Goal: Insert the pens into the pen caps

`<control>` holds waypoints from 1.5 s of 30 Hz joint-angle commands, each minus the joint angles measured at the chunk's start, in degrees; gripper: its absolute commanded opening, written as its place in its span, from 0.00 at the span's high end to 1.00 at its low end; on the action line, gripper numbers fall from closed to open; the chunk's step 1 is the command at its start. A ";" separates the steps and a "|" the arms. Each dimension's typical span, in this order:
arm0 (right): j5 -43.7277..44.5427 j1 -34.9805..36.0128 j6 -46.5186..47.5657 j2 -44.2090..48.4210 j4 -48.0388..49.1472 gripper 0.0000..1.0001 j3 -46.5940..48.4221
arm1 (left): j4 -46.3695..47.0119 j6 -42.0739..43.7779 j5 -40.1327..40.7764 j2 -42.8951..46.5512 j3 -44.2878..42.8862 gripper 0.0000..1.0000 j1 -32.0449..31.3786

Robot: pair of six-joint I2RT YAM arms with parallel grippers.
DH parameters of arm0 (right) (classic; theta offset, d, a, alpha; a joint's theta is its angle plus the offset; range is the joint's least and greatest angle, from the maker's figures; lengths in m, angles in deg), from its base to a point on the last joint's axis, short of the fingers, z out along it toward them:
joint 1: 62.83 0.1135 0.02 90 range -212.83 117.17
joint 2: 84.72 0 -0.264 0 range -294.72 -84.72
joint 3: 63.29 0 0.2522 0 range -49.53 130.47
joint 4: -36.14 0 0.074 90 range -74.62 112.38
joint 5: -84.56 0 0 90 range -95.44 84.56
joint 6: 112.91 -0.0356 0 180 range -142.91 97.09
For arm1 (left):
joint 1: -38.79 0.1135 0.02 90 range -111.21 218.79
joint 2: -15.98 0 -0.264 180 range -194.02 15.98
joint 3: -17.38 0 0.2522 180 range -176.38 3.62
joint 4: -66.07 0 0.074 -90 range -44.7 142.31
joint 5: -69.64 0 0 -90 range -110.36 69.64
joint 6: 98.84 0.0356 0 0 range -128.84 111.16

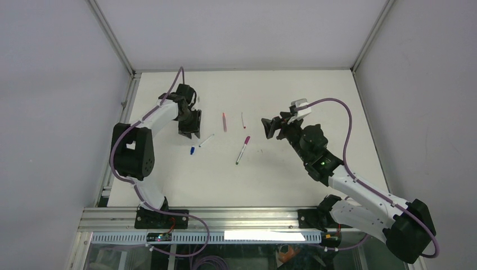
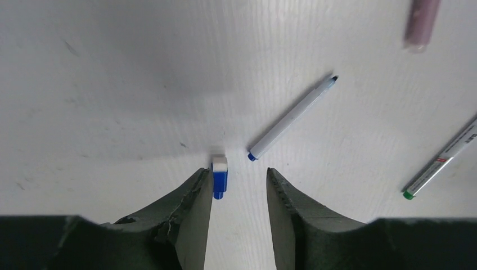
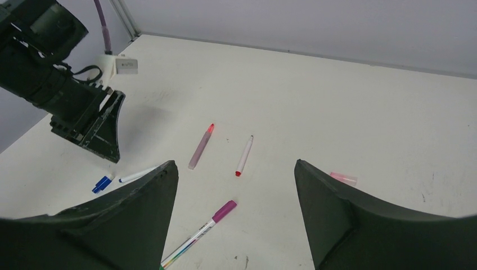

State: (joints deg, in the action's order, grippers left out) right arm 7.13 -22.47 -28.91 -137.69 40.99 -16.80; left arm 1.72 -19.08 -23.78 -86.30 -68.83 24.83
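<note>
Pale pink cap (image 3: 343, 179) peeks, perhaps partly hidden, beside right pincer (image 3: 233, 164).

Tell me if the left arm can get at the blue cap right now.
Probably yes: the blue cap lies on the table just inside the left gripper's parted jaws, with nothing covering it.

White surface (image 1: 292, 169), as I view it. Near left: a blue cap (image 1: 192, 150) just beside a white, blue-ended pen (image 1: 206, 140). Far middle: a pinkish pen (image 1: 224, 121) and a white, red-ended pen (image 1: 243, 120), side by side but apart. Nearer: a magenta-capped pen (image 1: 243, 149) lying slantwise. Further right: a pale pink cap (image 3: 343, 178).
</note>
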 commanded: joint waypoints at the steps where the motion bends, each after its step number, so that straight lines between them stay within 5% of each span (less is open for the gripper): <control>1: -0.53 -0.30 -0.69 0.06 3.76 0.21 -0.21 | -1.61 3.30 1.89 3.75 -6.55 0.58 -0.63; 13: -0.94 -0.47 -0.46 0.76 2.37 0.21 0.40 | -1.50 15.72 1.95 -5.85 -11.51 0.64 -9.06; 37: -0.54 -0.72 -0.06 1.16 2.04 0.21 0.16 | 0.66 17.31 1.65 -12.77 -13.00 0.64 -9.47; 45: -0.19 -0.90 0.13 1.29 2.09 0.21 0.05 | 0.67 16.68 3.15 -15.98 -12.06 1.00 -10.06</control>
State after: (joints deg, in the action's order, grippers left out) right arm 6.13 -22.99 -28.94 -137.60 41.34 -16.80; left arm 1.32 -2.62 -21.86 -100.18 -80.80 15.21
